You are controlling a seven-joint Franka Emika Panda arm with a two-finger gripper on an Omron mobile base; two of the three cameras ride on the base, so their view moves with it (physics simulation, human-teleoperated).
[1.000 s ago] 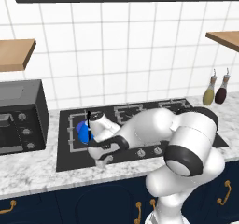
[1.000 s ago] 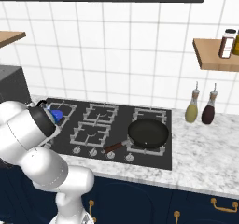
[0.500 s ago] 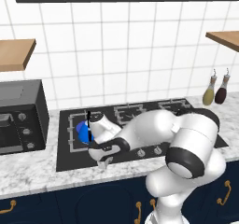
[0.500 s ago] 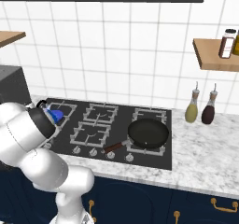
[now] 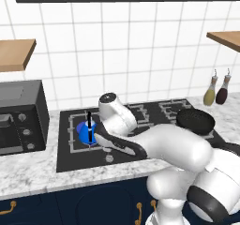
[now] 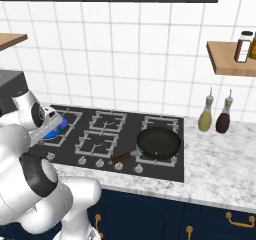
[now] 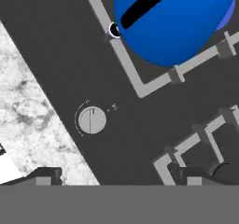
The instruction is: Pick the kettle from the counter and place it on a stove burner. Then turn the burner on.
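The bright blue kettle with its thin black upright handle stands on the left stove burner of the black stove. My gripper hovers just right of and in front of the kettle, open, holding nothing. In the hand view the kettle sits at the top right on the grey grate, apart from my gripper, whose fingertips stand wide apart. A round silver knob lies on the stove below the kettle. From the right base view the kettle peeks out behind my arm.
A black frying pan rests on the right burner, handle toward the knob row. A black microwave stands left of the stove on the marble counter. Two bottles stand at the right under a wooden shelf.
The jaws have sprung wide apart and come away from the stove knob. The kettle stays put on the left burner. The arm has clearly shifted.
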